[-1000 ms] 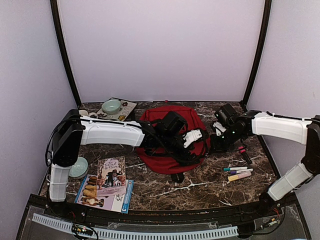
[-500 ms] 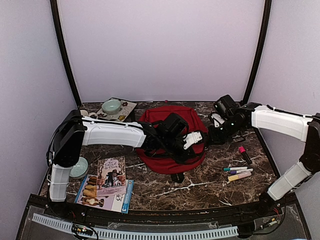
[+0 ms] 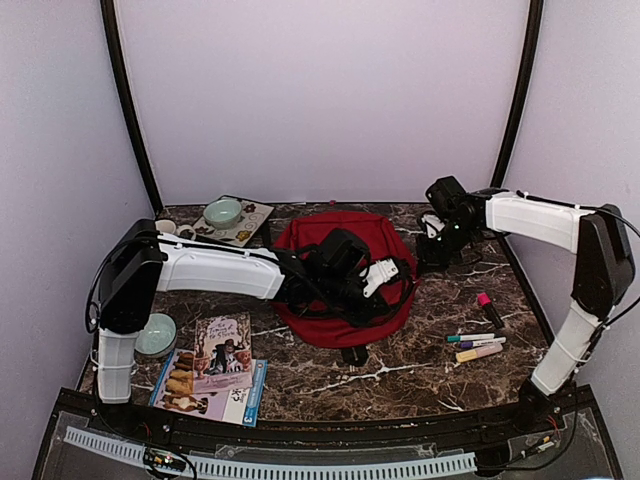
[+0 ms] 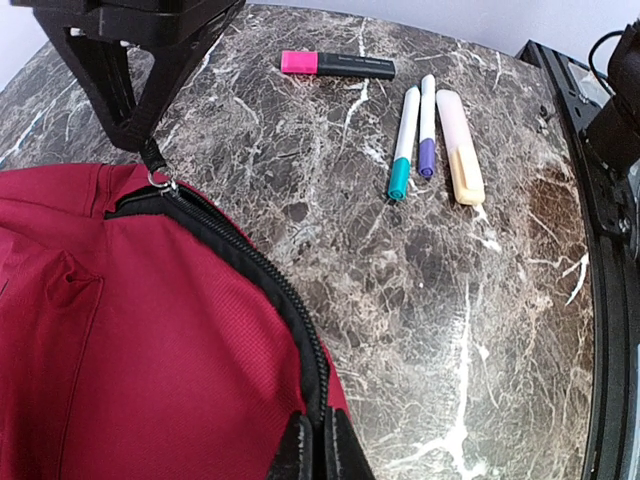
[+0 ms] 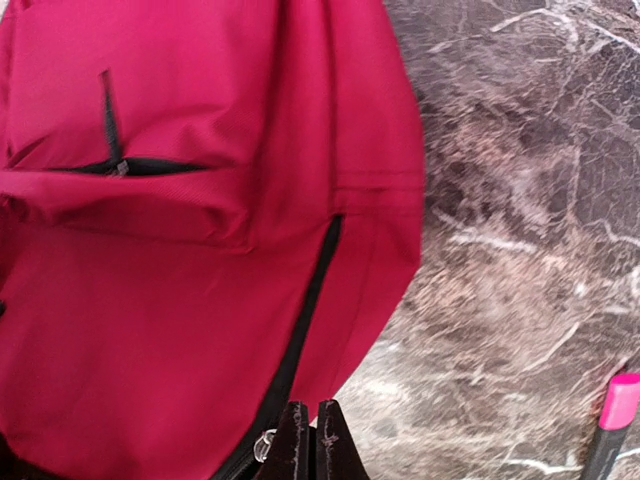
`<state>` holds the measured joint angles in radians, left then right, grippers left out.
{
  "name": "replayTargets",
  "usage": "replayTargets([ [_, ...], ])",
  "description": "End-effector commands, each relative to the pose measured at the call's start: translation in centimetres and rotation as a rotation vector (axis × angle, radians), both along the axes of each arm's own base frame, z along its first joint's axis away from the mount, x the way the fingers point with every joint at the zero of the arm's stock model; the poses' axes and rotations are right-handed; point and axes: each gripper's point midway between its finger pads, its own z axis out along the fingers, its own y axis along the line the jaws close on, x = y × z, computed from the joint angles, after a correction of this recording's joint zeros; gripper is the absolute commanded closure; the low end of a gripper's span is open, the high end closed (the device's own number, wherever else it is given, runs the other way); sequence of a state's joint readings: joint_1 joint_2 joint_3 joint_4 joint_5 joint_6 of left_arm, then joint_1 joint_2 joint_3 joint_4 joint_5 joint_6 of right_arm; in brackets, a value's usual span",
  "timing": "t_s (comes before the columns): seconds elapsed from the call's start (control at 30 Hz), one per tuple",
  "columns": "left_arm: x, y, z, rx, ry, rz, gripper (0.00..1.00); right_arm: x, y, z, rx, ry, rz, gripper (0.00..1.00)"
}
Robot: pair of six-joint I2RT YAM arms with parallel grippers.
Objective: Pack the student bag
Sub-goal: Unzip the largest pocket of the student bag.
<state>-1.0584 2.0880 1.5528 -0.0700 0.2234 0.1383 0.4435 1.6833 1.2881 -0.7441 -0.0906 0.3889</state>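
Bracing the backpack [image 4: 120, 330], left claw [image 4: 318, 445] pinches its zipper seam [image 4: 262, 283]; right claw [image 5: 308, 440] pinches the zipper pull [image 4: 152, 160], likely for opening.

cloth student bag [image 4: 130, 340], glossy marbled table [image 4: 450, 300]

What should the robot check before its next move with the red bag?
1. Hold of the left gripper on the student bag by its zip edge: ok.
2. Hold of the right gripper on the zipper pull: ok.
3. Is the zipper open enough for packing? Not ok, it looks mostly closed.
4. Are the pens lying apart from the bag? Ok.
5. Are the books lying free on the table? Ok.
6. Is anything inside the bag already? Cannot tell.
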Motion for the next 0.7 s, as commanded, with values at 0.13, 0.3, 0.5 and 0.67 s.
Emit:
replayTargets([
  [0.13, -0.3, -0.5, 4.1, -0.116, 0.037, 0.044, 1.00, 2.1, -0.5, 0.7, 0.016, -0.021, 0.009, 1.00],
  [0.3, 0.4, -0.8, 4.3, -0.129, 0.042, 0.089, 1.00, 1.0, -0.3, 1.0, 0.051, -0.010, 0.012, 1.00],
  [0.5, 1.5, -2.5, 5.0, -0.175, 0.098, 0.143, 1.00, 0.2, -2.1, 2.9, 0.009, -0.039, -0.018, 0.89],
  [0.67, 1.8, -5.2, 5.8, -0.225, 0.153, 0.117, 1.00, -1.0, -4.9, 5.0, -0.015, -0.073, -0.088, 0.73],
])
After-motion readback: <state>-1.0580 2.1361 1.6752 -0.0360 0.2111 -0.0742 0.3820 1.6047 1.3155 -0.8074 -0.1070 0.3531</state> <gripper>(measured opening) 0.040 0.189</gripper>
